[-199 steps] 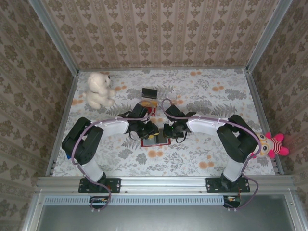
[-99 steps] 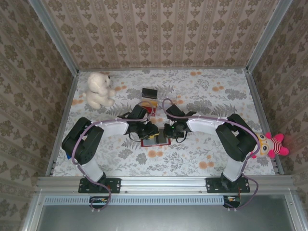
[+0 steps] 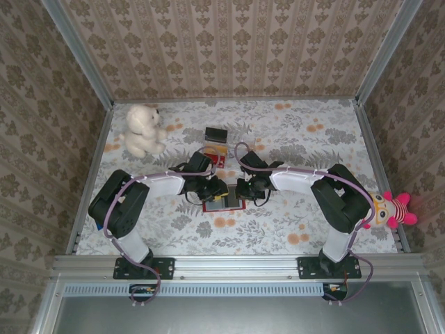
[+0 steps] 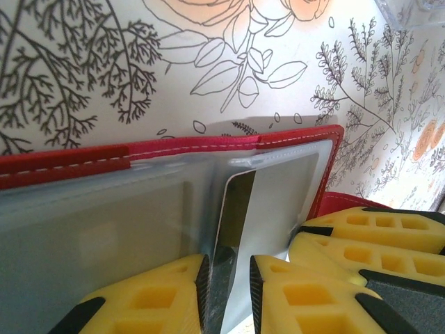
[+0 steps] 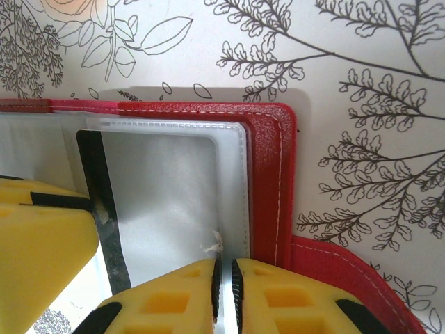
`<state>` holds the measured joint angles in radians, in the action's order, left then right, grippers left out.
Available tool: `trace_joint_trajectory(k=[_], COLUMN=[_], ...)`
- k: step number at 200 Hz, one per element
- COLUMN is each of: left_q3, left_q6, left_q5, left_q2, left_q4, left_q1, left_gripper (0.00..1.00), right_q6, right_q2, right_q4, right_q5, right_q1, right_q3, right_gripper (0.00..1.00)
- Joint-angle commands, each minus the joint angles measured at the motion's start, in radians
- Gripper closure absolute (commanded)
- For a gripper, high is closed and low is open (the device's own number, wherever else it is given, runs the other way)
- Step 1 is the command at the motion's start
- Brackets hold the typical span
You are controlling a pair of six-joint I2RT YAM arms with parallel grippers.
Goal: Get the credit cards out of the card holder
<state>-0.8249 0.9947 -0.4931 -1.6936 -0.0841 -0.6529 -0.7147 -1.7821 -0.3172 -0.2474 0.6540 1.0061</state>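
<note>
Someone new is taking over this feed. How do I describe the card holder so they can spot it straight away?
On the floral table, look at the middle, where the left gripper and right gripper meet. The card holder lies open and flat beneath their tips. It is the red, white-stitched wallet with cloudy clear sleeves, unlike the black block and printed packet farther back.

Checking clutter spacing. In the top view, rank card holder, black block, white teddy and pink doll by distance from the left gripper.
From the left gripper:
1. card holder, right beneath it.
2. black block, farther back, centre.
3. white teddy, back left.
4. pink doll, far right edge.
</note>
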Motion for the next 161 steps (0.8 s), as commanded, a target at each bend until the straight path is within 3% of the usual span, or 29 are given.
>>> trace_joint_trajectory(k=[1,51,84,161], left_q3=[-0.003,-0.017,-0.067,-0.093], left_q6=[-0.038,-0.062,-0.13,-0.142], left_q5=[-0.036,-0.019,0.049,0.021], left_q2=[-0.017,-0.011,-0.018,-0.067], left_q4=[-0.018,-0.052,-0.191,-0.163], left_q1=[0.006,0.007,-0.006,-0.027], left_gripper=[0.75,0.72,0.69,0.72], right_q6=[-0.019,-0.019,-0.019,-0.019], right_q2=[-0.035,-0.039,-0.038,-0.042], right_q4=[-0.023,-0.018,-0.017,-0.016], right_q5=[-0.007,-0.012,-0.013,-0.017], right_q1=[-0.005,-0.008,-0.01,-0.013], right_q3=[-0.024,-0.025,-0.027,-0.031], right_gripper=[0.83,0.83,0.83,0.84])
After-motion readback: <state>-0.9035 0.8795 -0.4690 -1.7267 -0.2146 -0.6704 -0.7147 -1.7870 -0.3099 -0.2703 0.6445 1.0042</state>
